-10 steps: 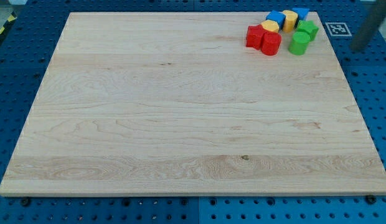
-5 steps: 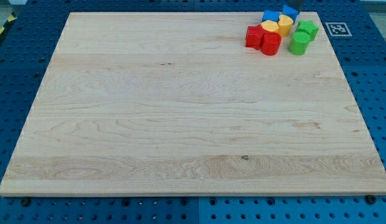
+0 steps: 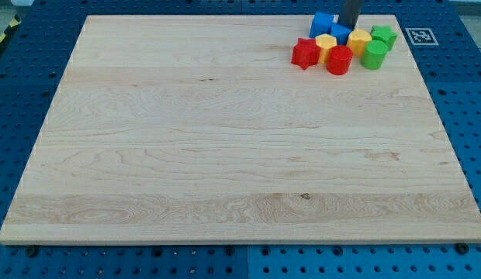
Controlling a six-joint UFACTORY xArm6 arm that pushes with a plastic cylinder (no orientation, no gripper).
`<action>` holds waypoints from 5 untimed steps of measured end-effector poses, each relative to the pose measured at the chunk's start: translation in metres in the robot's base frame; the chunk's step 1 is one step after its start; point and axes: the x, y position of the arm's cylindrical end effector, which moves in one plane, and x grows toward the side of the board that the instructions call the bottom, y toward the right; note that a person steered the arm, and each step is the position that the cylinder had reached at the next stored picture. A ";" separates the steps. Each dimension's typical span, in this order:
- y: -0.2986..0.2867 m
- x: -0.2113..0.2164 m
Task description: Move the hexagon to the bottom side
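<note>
Up near the far right corner of the wooden table top (image 3: 225, 155), all the blocks sit bunched in one tight cluster, close to the view's top edge. Leftmost is a red star-shaped block (image 3: 305, 53), its right side just beside a yellow hexagon (image 3: 326, 46), which is the piece the task names; it lies at the top side of the board, well apart from the bottom edge. Above those two, nearest the top edge, is a blue cube (image 3: 323, 23). Right of the hexagon and slightly lower sits a red cylinder-like block (image 3: 339, 60), touching or nearly touching the hexagon. Between the blue cube and the pieces further right there is a second blue block (image 3: 340, 33), partly hidden, so its shape cannot be told. The dark rod comes down from the view's top edge, and my tip (image 3: 348, 25) stands right at that second blue block, at the top of the cluster, above the yellow pieces. Next comes another yellow block (image 3: 359, 41), its shape unclear, then a green cylinder (image 3: 373, 54) below a green block (image 3: 384, 35) of irregular outline, the rightmost pieces. Beyond the table's right edge a printed marker tag (image 3: 420, 36) lies on the blue pegboard (image 3: 465, 116). No fingers exist on this rod, so nothing is grasped.
</note>
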 end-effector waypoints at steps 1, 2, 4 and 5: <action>-0.013 0.019; -0.029 0.044; -0.058 0.105; -0.077 0.129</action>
